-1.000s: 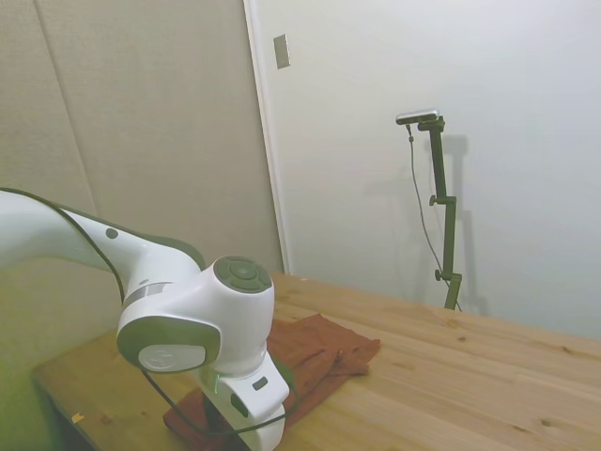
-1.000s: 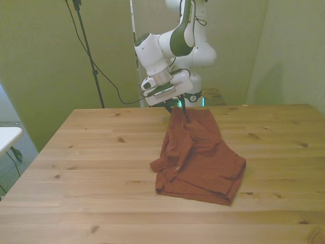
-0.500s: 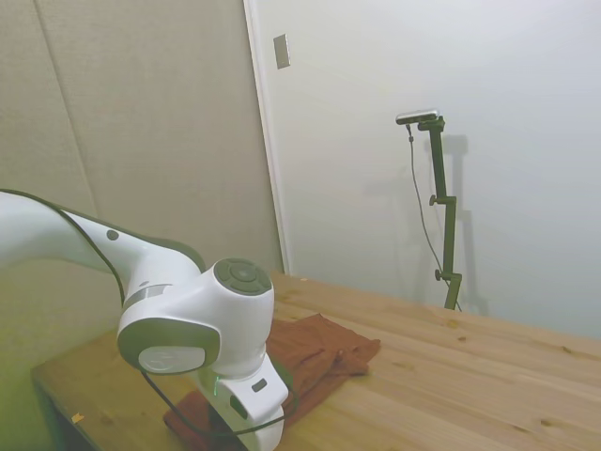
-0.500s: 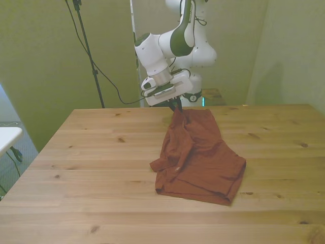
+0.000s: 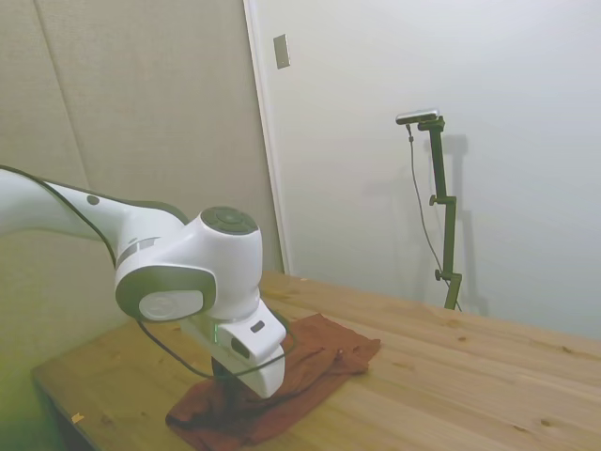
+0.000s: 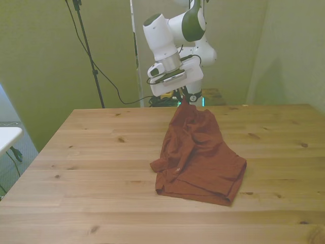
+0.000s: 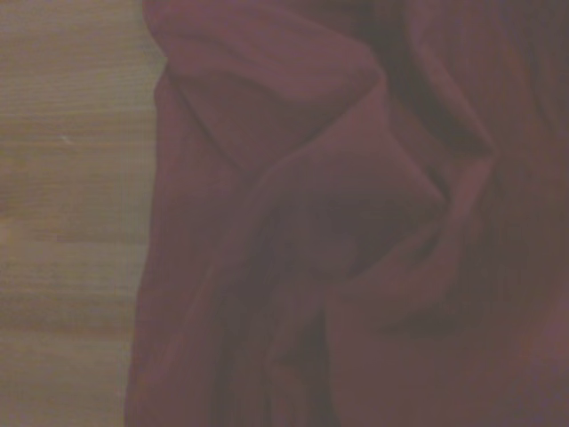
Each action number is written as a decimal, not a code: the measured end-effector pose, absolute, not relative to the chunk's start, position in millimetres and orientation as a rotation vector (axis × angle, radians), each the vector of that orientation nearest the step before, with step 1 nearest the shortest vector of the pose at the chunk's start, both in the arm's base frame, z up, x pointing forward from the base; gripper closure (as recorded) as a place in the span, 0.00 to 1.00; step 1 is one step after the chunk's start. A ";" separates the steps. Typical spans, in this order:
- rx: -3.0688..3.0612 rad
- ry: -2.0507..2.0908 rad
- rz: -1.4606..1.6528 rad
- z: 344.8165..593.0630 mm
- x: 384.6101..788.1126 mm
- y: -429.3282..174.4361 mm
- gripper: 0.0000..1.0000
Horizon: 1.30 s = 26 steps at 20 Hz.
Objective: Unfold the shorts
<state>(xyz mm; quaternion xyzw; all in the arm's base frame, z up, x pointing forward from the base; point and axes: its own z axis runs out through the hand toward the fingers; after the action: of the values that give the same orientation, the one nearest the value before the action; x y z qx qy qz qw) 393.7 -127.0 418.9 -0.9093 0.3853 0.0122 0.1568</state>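
Note:
The rust-orange shorts (image 6: pixel 198 152) lie crumpled on the wooden table (image 6: pixel 101 152), a little to the front view's right of its middle. Their far edge is drawn up into a peak. My gripper (image 6: pixel 183 101) is shut on that peak, just above the table's far side. In the side view the shorts (image 5: pixel 319 357) spread out from under the white wrist housing, with the dark fingers showing below it. The wrist view is filled with creased shorts (image 7: pixel 338 231) beside a strip of bare table (image 7: pixel 71 222).
Bare wood surrounds the cloth on all sides, widest toward the front view's left and the near edge (image 6: pixel 152 229). A white object (image 6: pixel 7 137) stands off the table at the front view's far left.
The gripper has risen and shifted slightly to the front view's right, pulling the shorts' far edge up with it. The rest of the cloth has stayed in place.

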 end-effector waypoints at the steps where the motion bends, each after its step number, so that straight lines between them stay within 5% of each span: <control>1: -2.635 1.117 0.016 422.6 396.8 -118.4 1.00; 14: -2.921 1.146 -0.232 451.5 402.1 -37.4 1.00; 26: -2.991 1.353 -0.575 451.7 380.3 28.2 1.00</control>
<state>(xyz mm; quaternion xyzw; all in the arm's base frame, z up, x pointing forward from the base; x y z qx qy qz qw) 380.3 28.2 451.7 -0.8934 0.4040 -0.1718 -0.0954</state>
